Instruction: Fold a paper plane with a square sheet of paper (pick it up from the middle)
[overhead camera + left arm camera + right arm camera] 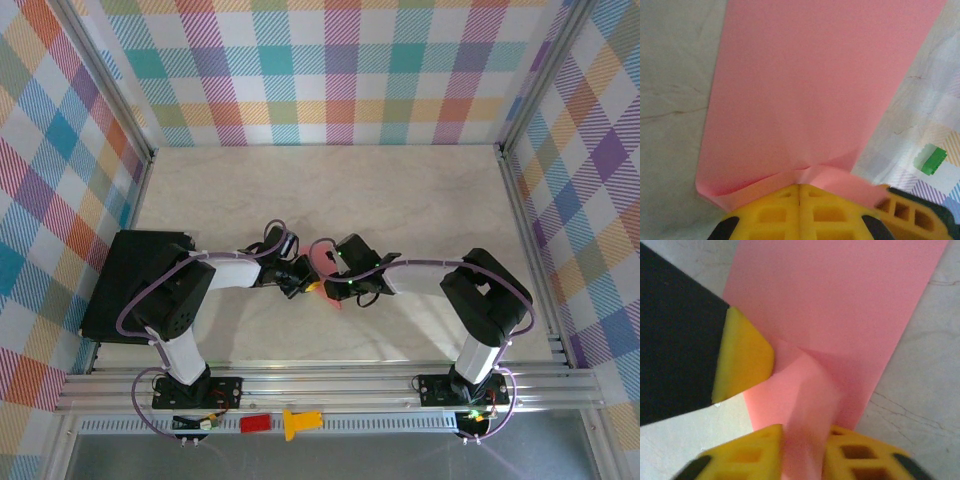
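The square sheet of paper (325, 262), salmon pink, lies mid-table between both grippers. It shows as a long band (810, 85) with a raised crease, not as a pointed paper plane. My left gripper (800, 186) is shut, its yellow fingertips pinching the paper's near folded edge. In the top view the left gripper (303, 280) sits just left of the paper. My right gripper (804, 432) has its jaws apart, with a blurred upright flap of the paper (850, 300) loose in the gap. The left gripper's yellow fingertip (742, 357) touches the paper at the left of the right wrist view.
A black box (135, 285) stands at the table's left side. A small red block (255, 423) and a yellow piece (300, 422) rest on the front rail. Checkered walls close in three sides. The pale tabletop (330, 190) stretches behind the grippers.
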